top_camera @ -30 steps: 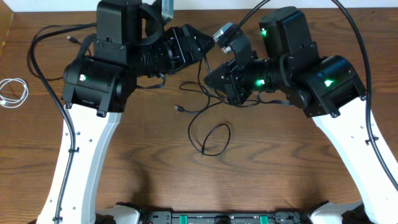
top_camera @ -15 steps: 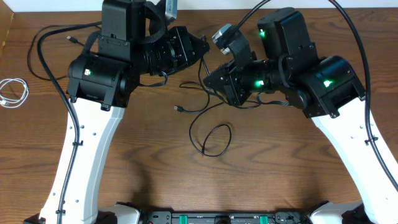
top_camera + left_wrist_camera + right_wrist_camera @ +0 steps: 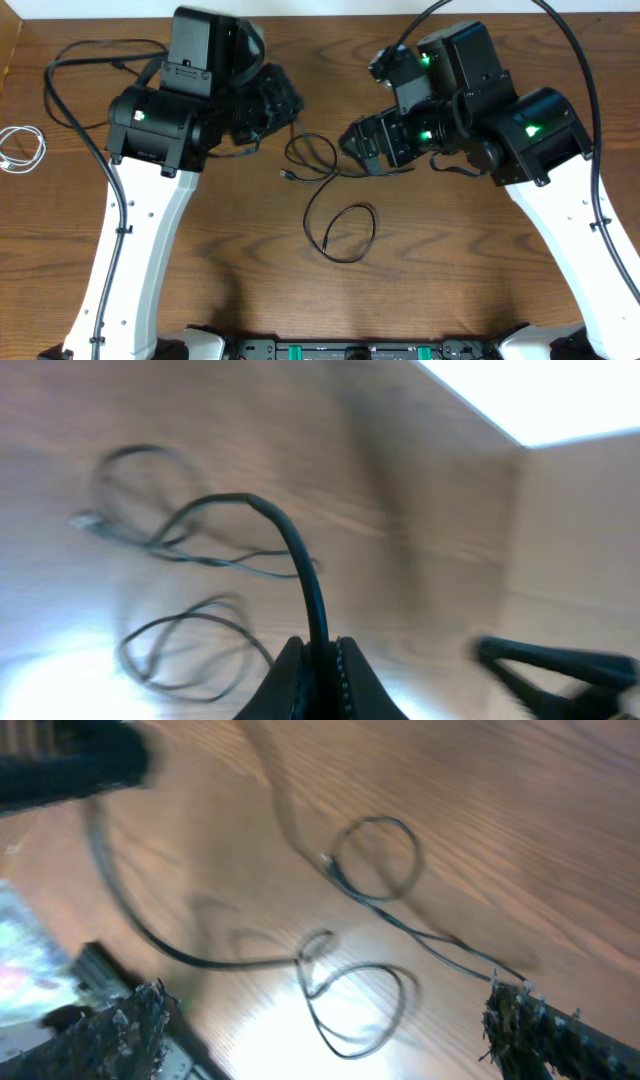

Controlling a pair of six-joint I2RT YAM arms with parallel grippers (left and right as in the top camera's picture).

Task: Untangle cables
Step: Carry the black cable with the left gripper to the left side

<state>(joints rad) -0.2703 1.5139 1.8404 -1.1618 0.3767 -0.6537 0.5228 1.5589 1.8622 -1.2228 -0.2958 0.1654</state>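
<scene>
Lying near the middle of the bench [image 3: 450, 290], the black cables [image 3: 306, 205] ran roughly back to front. A small loop sat toward the back between the two arms, a slack strand curved forward, and a larger oval loop lay nearer the front edge. One small plug [image 3: 287, 175] pointed toward the left edge. The left fingers [image 3: 320, 652] were pressed together on one black strand, which arched up from them and down toward the loops. The right fingers [image 3: 325, 1010] were spread wide and held nothing, hovering above the loops. The white cable [image 3: 22, 148] lay coiled at the left edge, well apart.
</scene>
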